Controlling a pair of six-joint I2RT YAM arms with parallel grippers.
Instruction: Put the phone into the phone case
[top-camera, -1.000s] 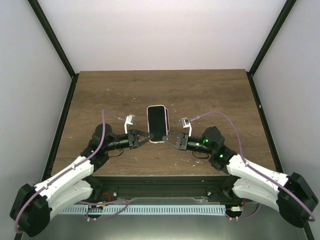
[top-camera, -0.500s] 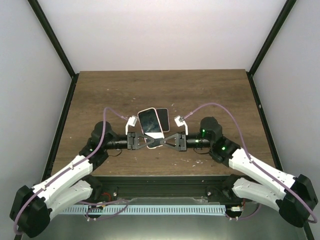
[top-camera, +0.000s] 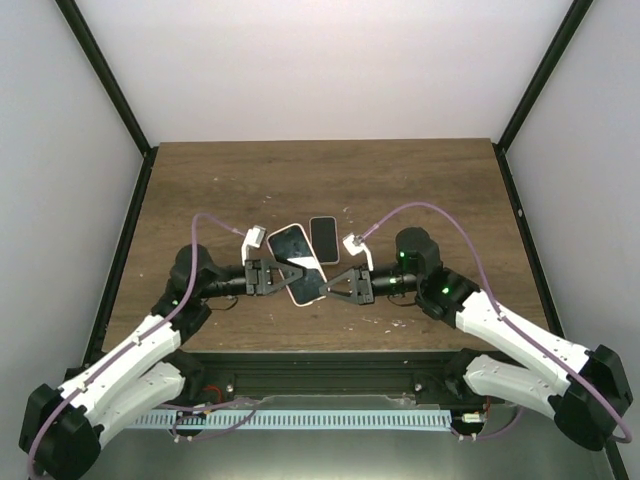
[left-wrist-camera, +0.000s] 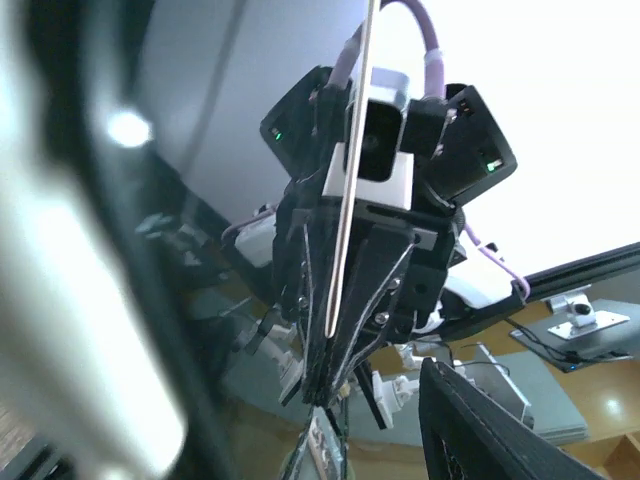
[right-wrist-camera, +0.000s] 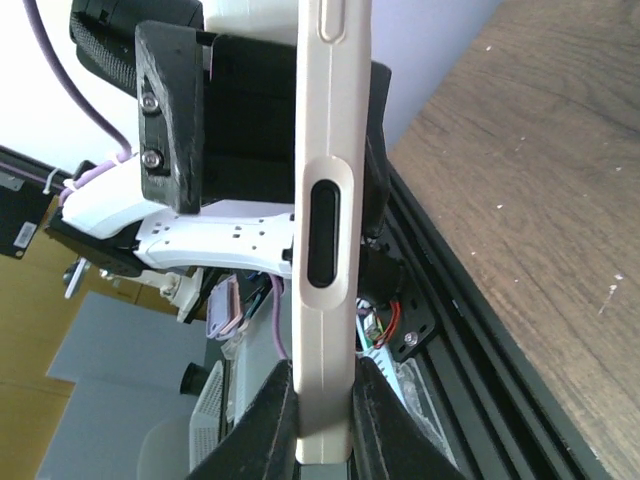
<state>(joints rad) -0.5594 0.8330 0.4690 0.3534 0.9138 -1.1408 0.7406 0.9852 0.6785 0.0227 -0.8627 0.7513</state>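
Note:
The cream phone case (top-camera: 296, 258) hangs tilted above the table's middle. My right gripper (top-camera: 328, 287) is shut on its near end. In the right wrist view the case (right-wrist-camera: 325, 200) stands edge-on, pinched between the two black fingers of that gripper (right-wrist-camera: 320, 400). My left gripper (top-camera: 283, 273) sits at the case's left side with its jaws spread and nothing gripped. In the left wrist view the case shows only as a thin pale edge (left-wrist-camera: 348, 190), and the left gripper (left-wrist-camera: 300, 440) is open. The black phone (top-camera: 322, 238) lies flat on the wood just behind the case.
The brown wooden table (top-camera: 430, 190) has black frame posts (top-camera: 115, 95) at its sides and white walls behind. A black rail (right-wrist-camera: 470, 300) runs along its near edge. Purple cables (top-camera: 440, 222) arch over both wrists. Small white specks (top-camera: 378, 322) dot the wood near the front.
The case has tilted and shifted left and nearer, uncovering the black phone. My left gripper has opened and let go. My right gripper keeps its hold.

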